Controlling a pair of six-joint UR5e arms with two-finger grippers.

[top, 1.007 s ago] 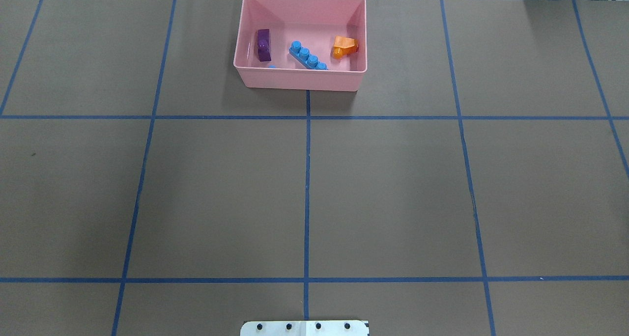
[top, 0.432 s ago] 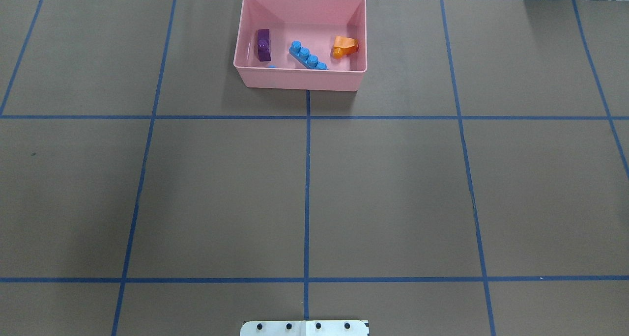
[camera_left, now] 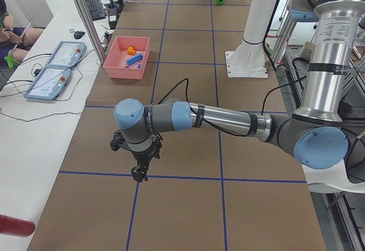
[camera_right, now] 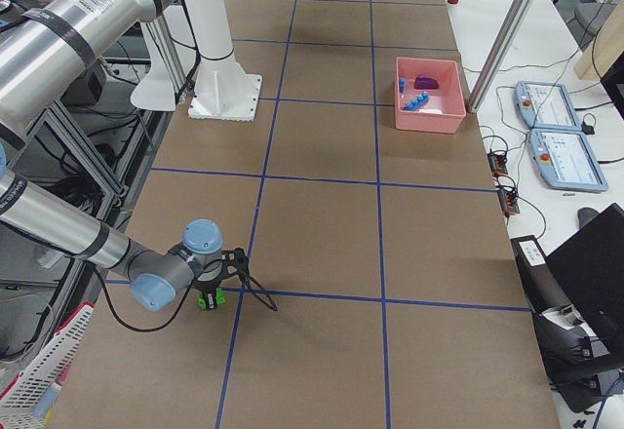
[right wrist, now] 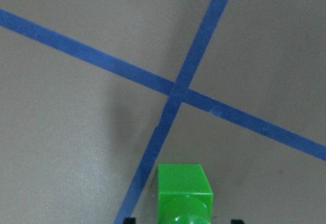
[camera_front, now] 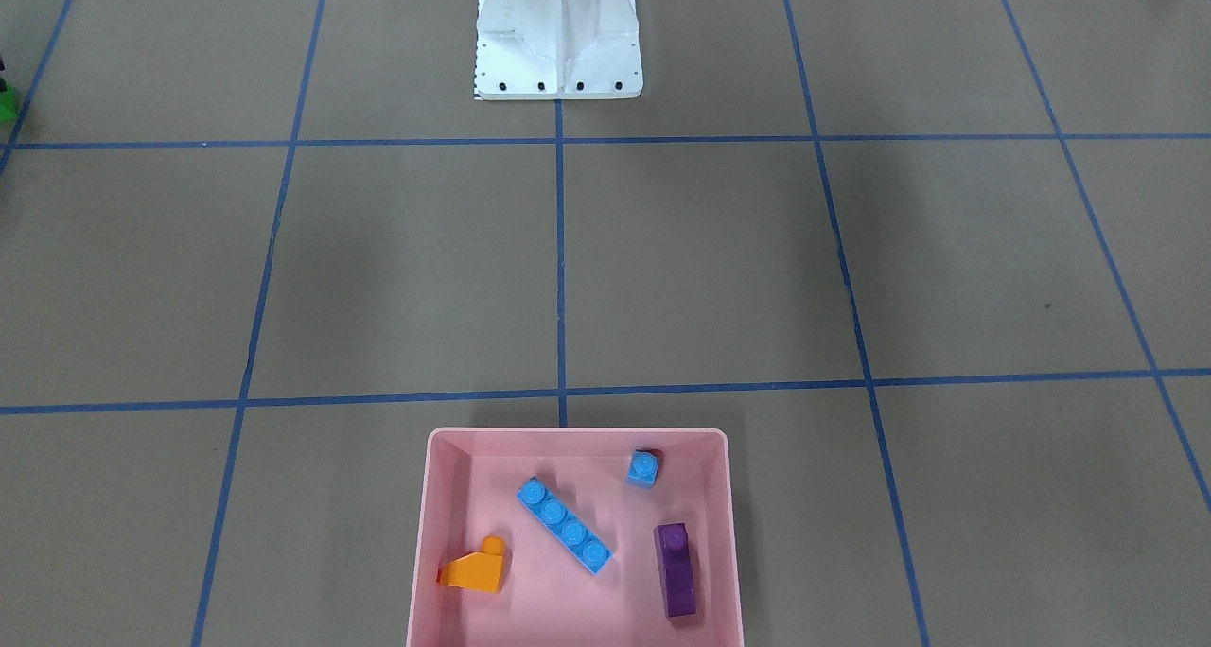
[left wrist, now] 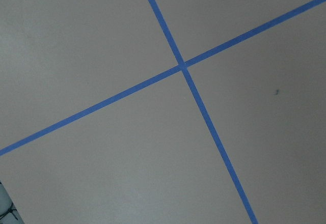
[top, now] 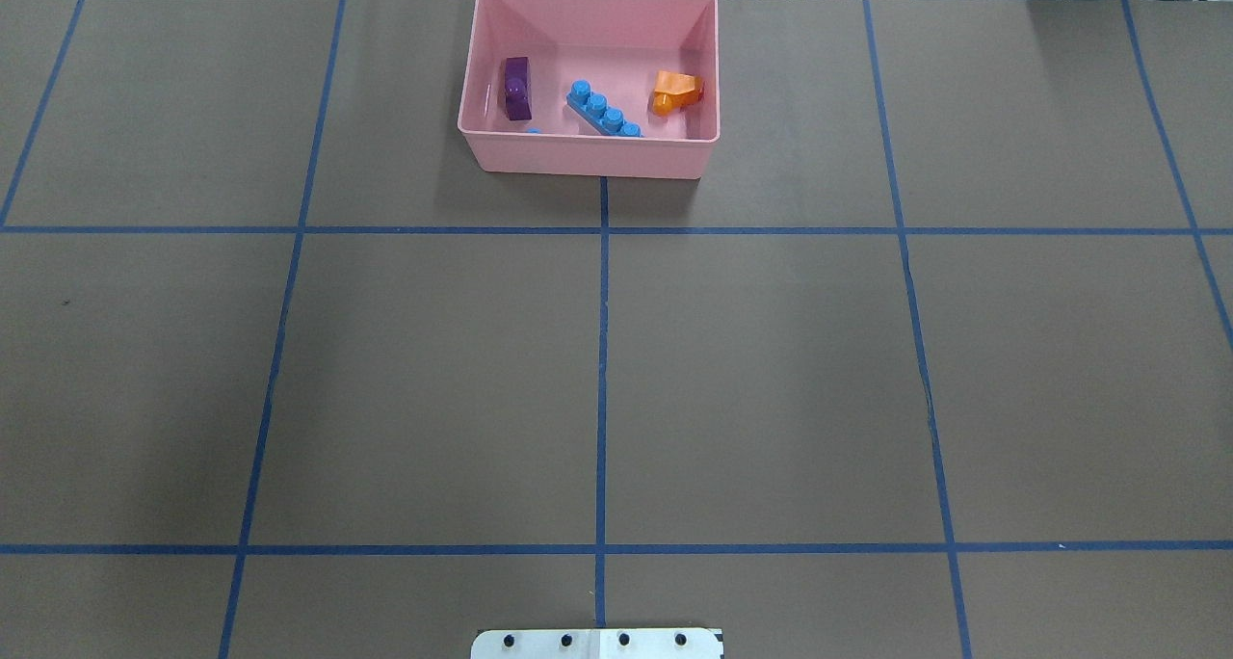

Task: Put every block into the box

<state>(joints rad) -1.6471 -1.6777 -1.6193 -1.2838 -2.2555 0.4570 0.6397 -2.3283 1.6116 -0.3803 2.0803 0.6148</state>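
The pink box sits at the table's far edge. It holds the purple brick, the long blue brick, the orange sloped brick and the tiny blue brick. The green brick lies well apart at the table's right end, beside a tape crossing. The right gripper straddles it, fingertips spread with a gap on each side. The left gripper hangs over the opposite end; its fingers are spread wide. Brown paper gridded with blue tape covers the table. Two teach pendants lie on a white bench alongside.
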